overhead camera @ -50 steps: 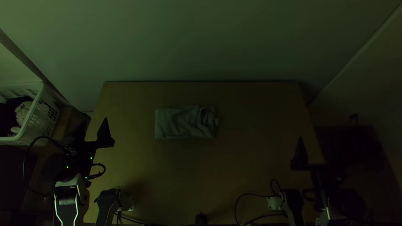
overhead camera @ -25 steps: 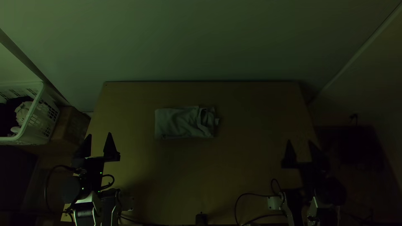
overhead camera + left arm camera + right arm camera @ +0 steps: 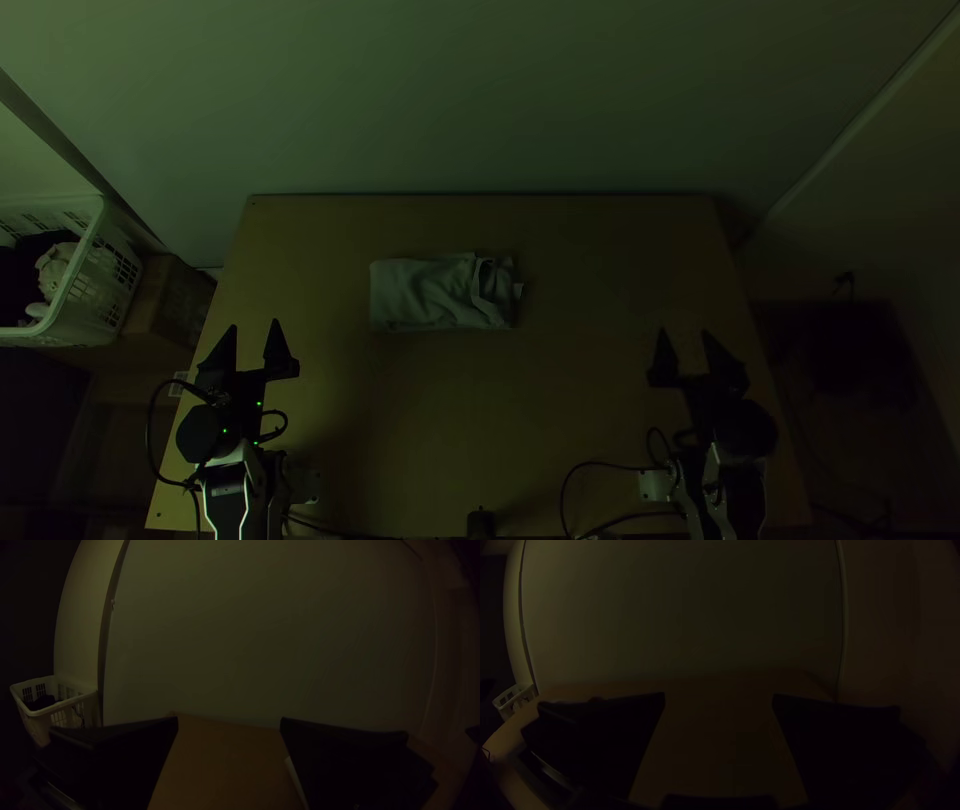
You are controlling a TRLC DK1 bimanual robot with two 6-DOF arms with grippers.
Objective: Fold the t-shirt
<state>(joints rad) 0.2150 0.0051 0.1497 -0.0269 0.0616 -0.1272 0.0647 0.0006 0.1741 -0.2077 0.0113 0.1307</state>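
My view takes in the counter (image 3: 560,400), then the white basket (image 3: 112,262) beyond its left side. The t-shirt (image 3: 430,293) lies in a compact folded rectangle toward the far side. My left gripper (image 3: 254,326) and right gripper (image 3: 683,332) stand apart from it, fingers spread, both grasping nothing.

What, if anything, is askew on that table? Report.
The t-shirt lies folded into a compact rectangle, but its right end in the top view looks untidy: rumpled, with a small bit poking out past the edge.
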